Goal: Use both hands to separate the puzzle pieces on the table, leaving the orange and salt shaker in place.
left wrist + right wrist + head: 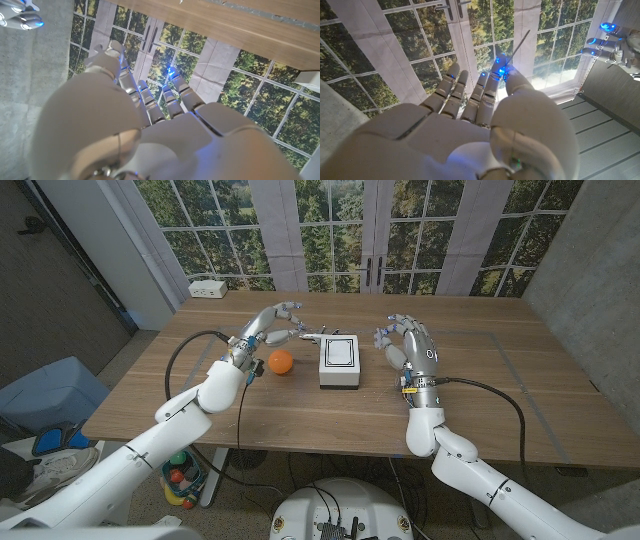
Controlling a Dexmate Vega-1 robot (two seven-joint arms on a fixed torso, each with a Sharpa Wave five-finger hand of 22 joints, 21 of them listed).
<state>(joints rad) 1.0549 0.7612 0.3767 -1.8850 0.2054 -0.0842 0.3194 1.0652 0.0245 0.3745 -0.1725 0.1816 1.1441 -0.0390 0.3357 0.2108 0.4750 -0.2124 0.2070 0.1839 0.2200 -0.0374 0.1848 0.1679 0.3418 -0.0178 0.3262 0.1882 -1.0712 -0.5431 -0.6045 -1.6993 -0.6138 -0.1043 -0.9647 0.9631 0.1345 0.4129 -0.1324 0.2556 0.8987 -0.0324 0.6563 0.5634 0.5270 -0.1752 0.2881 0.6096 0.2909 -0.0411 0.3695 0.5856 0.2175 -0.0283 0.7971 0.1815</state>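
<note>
Two white robot arms enter from the bottom corners of the head view. At centre-left, the left hand (268,327) hovers with curled fingers, holding nothing, above one round, smooth orange (280,361). At centre sits one white, squarish puzzle block (339,361), its slightly longer axis running away from the camera. Centre-right, the right hand (408,347) hovers with fingers partly curled above the wooden table (470,395).

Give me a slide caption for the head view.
Both hands, left and right, hover half-closed beside the white puzzle block; orange nearby.
</note>
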